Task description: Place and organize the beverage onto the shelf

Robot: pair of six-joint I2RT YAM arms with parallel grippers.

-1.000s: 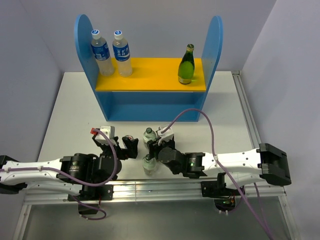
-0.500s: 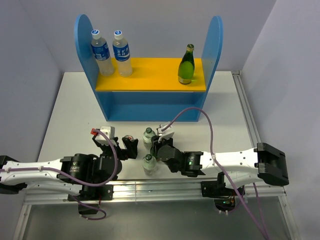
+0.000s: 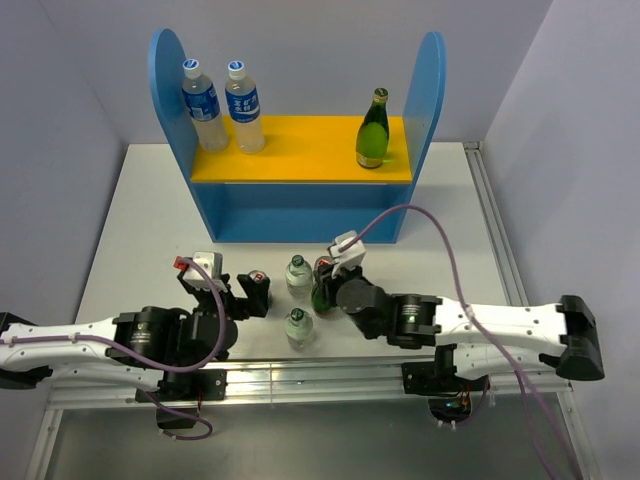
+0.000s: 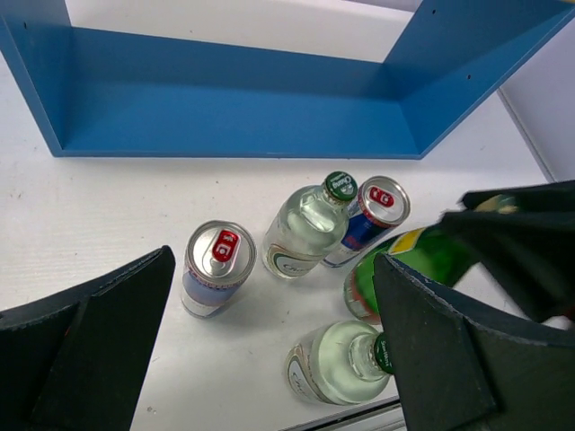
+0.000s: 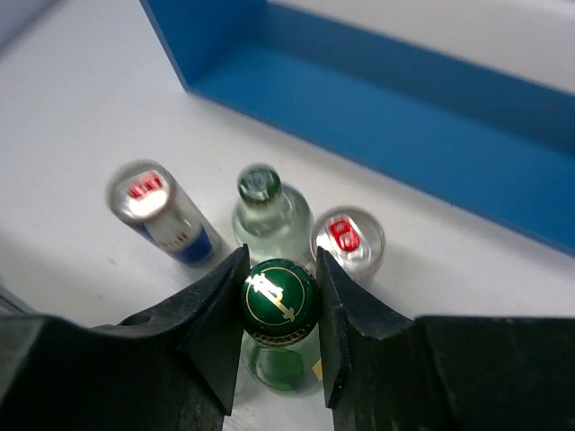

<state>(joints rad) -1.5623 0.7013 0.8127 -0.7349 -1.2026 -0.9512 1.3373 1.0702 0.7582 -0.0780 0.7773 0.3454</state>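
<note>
The blue shelf (image 3: 432, 90) with its yellow upper board stands at the back. Two water bottles (image 3: 222, 105) stand on the board's left and a green bottle (image 3: 373, 130) on its right. My right gripper (image 5: 279, 301) is shut on the neck of a green glass bottle (image 5: 279, 296), which also shows in the top view (image 3: 322, 292). I cannot tell if its base is off the table. My left gripper (image 4: 274, 269) is open and empty, its fingers either side of a can (image 4: 218, 265).
Around the held bottle stand two clear bottles with green caps (image 4: 310, 224) (image 4: 337, 359) and a second can (image 4: 368, 220). The shelf's lower tier (image 4: 234, 117) lies beyond them. The table's near rail (image 3: 320, 375) runs just in front of the near bottle.
My right arm has closed its gripper on the green bottle and moved up a little, and the bottle now shows from above. My left gripper has shifted slightly left.
</note>
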